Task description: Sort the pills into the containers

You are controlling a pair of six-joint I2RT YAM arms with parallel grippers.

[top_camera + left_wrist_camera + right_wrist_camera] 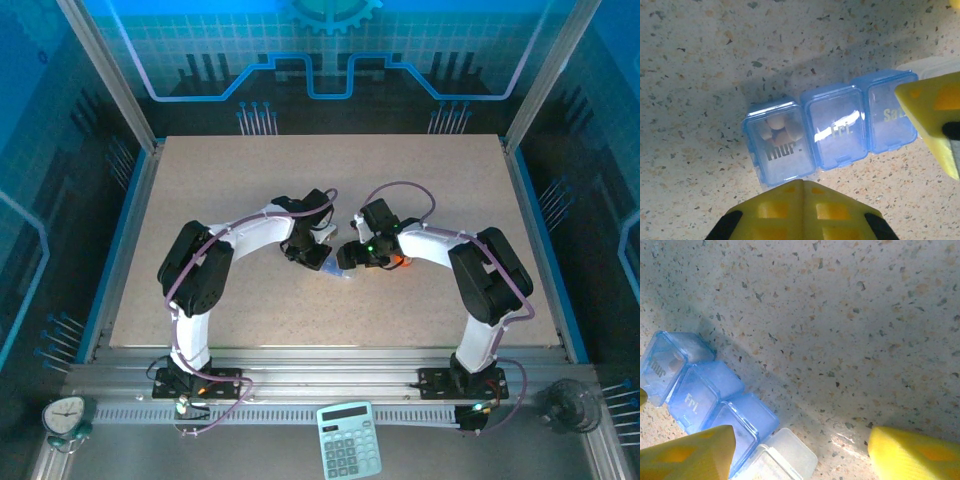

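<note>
A blue-tinted pill box (832, 130) lies flat on the speckled table, with the containers marked Thur, Fri and Sat in a row. Several pale pills (782, 131) rest in the Thur compartment. My left gripper (804, 184) is shut, its yellow fingertips pressed together just in front of that compartment, holding nothing. A yellow finger (935, 115) of the right gripper hangs over the Sat end. In the right wrist view the pill box (700, 390) sits at lower left, a clear compartment (785, 455) at its end. My right gripper (800, 454) is open, its left finger (690, 455) over the box. Both grippers (312, 255) (352, 256) meet over the pill box (338, 272).
Something small and orange (400, 262) peeks out beside the right wrist. Bare speckled tabletop (250, 180) surrounds the box. A calculator (348, 440) and a small clock (66, 414) sit on the rail in front of the arm bases. Blue walls fence the table.
</note>
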